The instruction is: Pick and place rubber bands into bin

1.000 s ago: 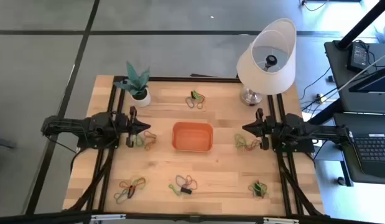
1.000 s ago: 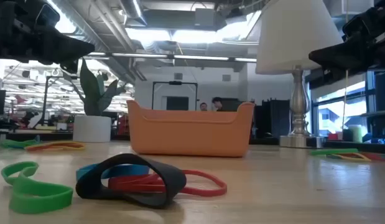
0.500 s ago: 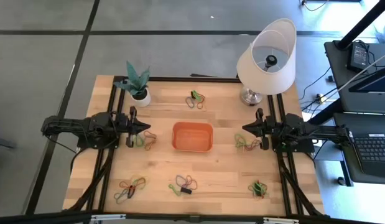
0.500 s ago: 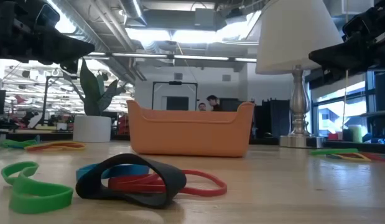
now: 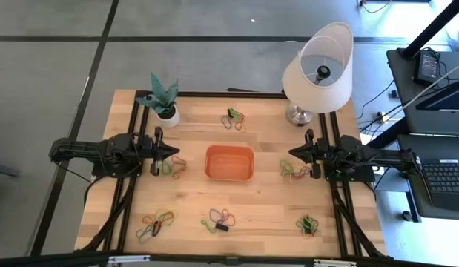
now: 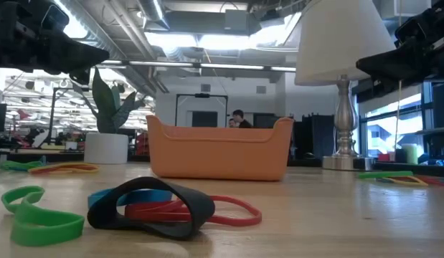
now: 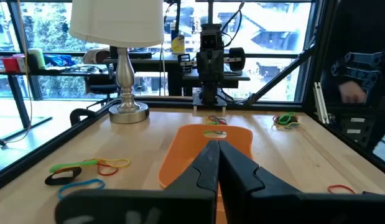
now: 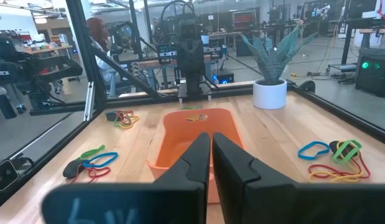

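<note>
The orange bin (image 5: 230, 163) sits at the table's middle, seen from the side in the low view (image 6: 220, 150). Small heaps of rubber bands lie around it: one by the left gripper (image 5: 173, 167), one by the right gripper (image 5: 294, 170), one at the far edge (image 5: 233, 117), and three near the front, left (image 5: 156, 225), middle (image 5: 220, 219) and right (image 5: 308, 224). My left gripper (image 5: 176, 153) hovers left of the bin, shut, pointing at it (image 7: 215, 146). My right gripper (image 5: 291, 153) hovers right of the bin, shut, also pointing at it (image 8: 211, 138).
A white-shaded lamp (image 5: 318, 67) stands at the far right corner and a white plant pot (image 5: 167, 113) at the far left. Black rails (image 5: 137, 126) run along the table's left, right and far sides. A person (image 6: 238, 118) shows in the room beyond.
</note>
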